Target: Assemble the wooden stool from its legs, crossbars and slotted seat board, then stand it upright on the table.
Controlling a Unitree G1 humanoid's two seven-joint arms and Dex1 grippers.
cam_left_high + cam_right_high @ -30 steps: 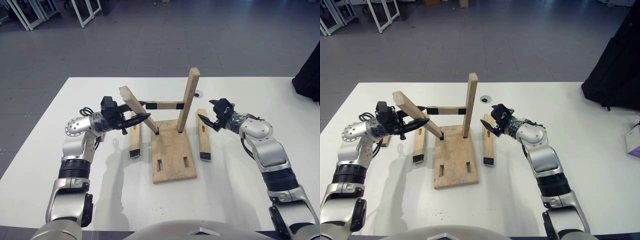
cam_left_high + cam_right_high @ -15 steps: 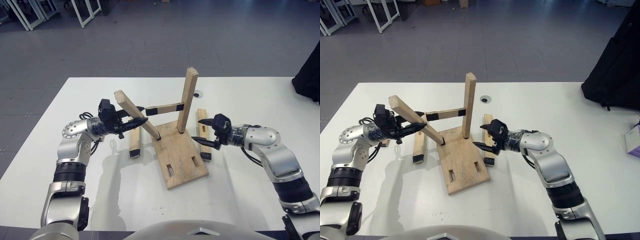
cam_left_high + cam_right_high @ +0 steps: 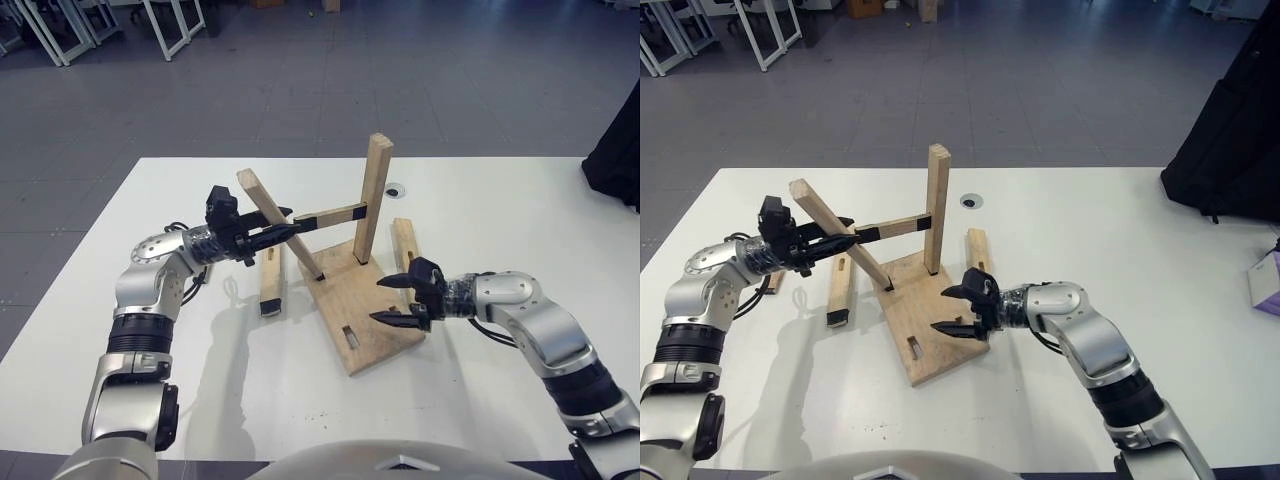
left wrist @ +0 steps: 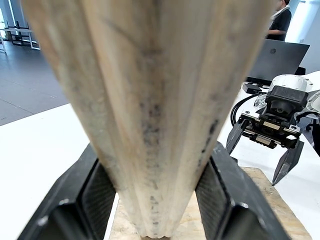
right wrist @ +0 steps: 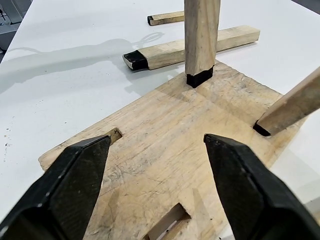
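L gripper (image 3: 277, 232), left of the seat board (image 3: 350, 300), pinches the leaning leg (image 3: 262, 198). That leg's foot sits in a board slot. Upright leg (image 3: 372, 195) stands in another slot. A crossbar (image 3: 328, 215) is joined only to the upright leg. R gripper (image 3: 378, 300) is at the board's right edge, fingers spread wide.

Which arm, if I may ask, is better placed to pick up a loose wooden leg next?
Probably right: the right gripper is open and empty near the loose pale wooden leg, whereas the left gripper is clamped on the tilted pale wooden leg.
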